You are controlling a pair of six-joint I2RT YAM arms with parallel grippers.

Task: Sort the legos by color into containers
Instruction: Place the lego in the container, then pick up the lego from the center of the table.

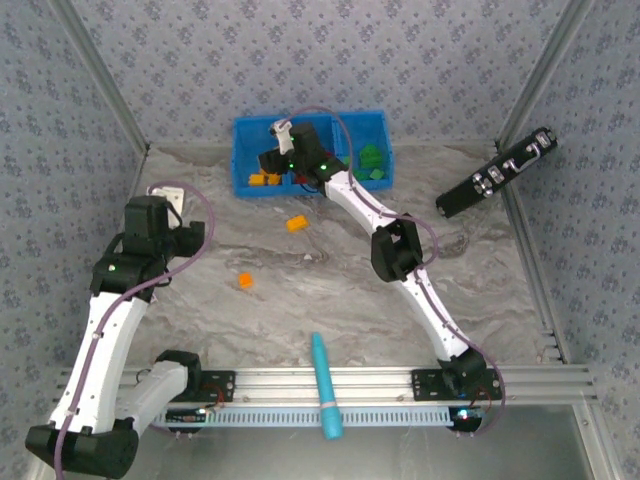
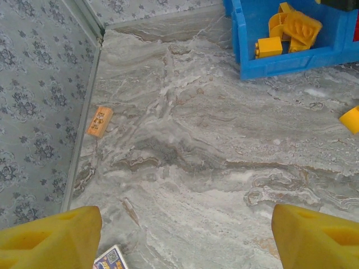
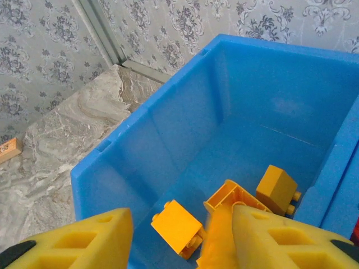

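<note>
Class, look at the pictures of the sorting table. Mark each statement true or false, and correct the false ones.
1. The right hand is over the bin. True.
2. The green bricks lie in the bin's left compartment. False: they lie in its right compartment.
3. Two orange bricks lie on the table, outside the bin. True.
4. The left hand holds a brick. False: it is open and empty, above bare table.
5. The pen lies inside the bin. False: it lies at the table's near edge.
</note>
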